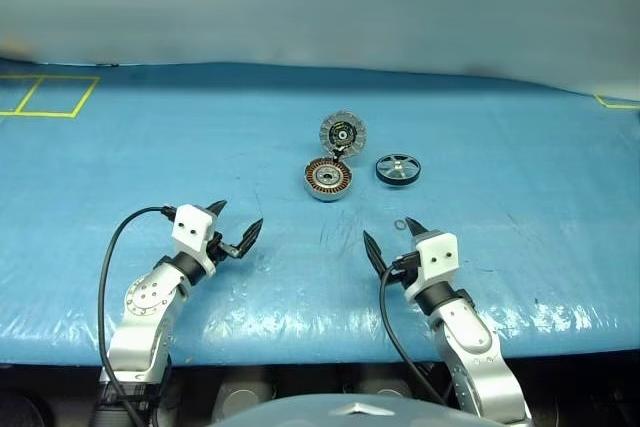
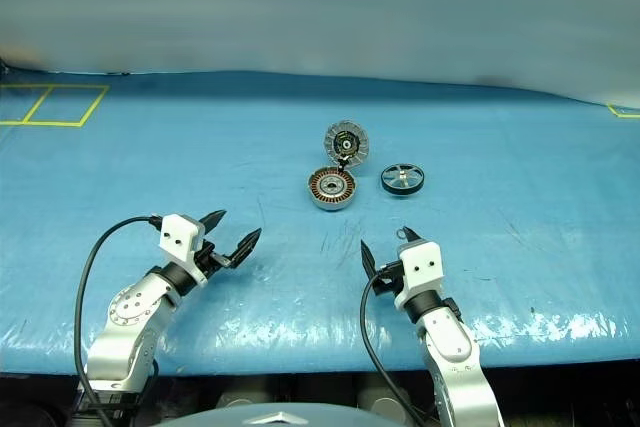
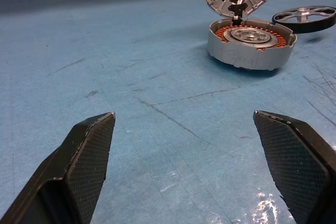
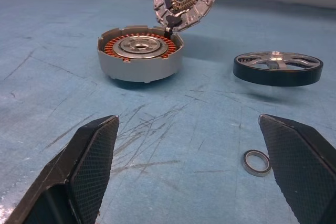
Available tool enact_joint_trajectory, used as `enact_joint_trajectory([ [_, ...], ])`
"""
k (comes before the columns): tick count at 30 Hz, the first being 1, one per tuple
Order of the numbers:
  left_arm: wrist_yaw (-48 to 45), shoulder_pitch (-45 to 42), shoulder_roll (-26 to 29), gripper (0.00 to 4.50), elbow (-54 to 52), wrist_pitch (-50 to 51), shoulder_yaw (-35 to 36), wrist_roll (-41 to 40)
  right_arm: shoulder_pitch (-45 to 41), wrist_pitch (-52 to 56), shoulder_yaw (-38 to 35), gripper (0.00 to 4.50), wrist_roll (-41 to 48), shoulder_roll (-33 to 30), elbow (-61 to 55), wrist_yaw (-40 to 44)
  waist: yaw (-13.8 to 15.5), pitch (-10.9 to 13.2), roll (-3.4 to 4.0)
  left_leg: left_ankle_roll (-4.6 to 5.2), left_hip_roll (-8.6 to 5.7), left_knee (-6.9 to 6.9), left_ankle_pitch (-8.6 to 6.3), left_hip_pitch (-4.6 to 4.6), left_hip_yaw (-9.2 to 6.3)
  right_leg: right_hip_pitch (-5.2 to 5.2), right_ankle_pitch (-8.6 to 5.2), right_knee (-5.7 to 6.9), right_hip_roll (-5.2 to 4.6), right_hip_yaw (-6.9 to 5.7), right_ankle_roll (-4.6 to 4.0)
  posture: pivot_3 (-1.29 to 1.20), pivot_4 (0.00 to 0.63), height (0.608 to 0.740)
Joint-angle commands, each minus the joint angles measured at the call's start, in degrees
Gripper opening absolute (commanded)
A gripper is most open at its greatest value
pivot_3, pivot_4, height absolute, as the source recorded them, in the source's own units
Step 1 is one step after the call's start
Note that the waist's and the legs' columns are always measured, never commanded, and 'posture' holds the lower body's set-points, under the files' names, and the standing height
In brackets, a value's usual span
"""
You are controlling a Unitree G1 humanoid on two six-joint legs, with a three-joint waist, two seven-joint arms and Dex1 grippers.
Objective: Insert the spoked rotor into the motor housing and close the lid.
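Near the frame's centre on the blue table [image 1: 120, 157] sits the motor housing [image 1: 328, 180], its lid [image 1: 343, 133] hinged upright behind, the spoked rotor [image 1: 398, 169] just right. Below, well apart, the left tool [image 1: 232, 231] and right tool [image 1: 390, 241] hover with jaws wide, empty, pointing toward them.

1 rotor [image 1: 398, 169], 1 housing [image 1: 329, 179], 1 lid [image 1: 343, 133], 1 ring [image 4: 256, 162]

near blue worktop [image 1: 150, 147] bare before both tools | centre: silver cup housing with copper windings [image 1: 328, 180], ribbed grey lid [image 1: 343, 132] upright at far edge | right, apart: black-rimmed spoked rotor [image 1: 398, 169] | small metal ring [image 4: 256, 162] near right tool [image 1: 393, 238]
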Motion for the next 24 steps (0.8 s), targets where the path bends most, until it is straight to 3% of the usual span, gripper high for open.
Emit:
enact_joint_trajectory([
  [1,-0.1,-0.4,0.1,4.50,-0.5,-1.5,0.0,-0.2,-0.1,-1.0,-0.1,4.48,-0.1,0.0,-1.7,-0.1,0.0,0.0,0.00,0.00,0.00,0.00,0.00,0.00,0.00,0.00,0.00,0.00,0.00,0.00,0.00,0.00,0.150,0.740],
  [18,-0.1,-0.2,0.1,4.50,-0.9,-1.5,-0.1,0.1,-0.5,-0.3,0.1,4.48,-0.2,0.1,-1.5,0.0,0.0,0.0,0.00,0.00,0.00,0.00,0.00,0.00,0.00,0.00,0.00,0.00,0.00,0.00,0.00,0.00,0.150,0.740],
  [24,-0.1,-0.2,0.0,4.50,-1.0,-1.5,-0.3,0.1,-4.4,7.9,0.9,4.48,-0.5,-1.5,-4.8,0.7,0.0,0.0,0.00,0.00,0.00,0.00,0.00,0.01,0.02,0.00,0.00,0.01,-0.01,0.01,0.00,0.00,0.150,0.740],
])
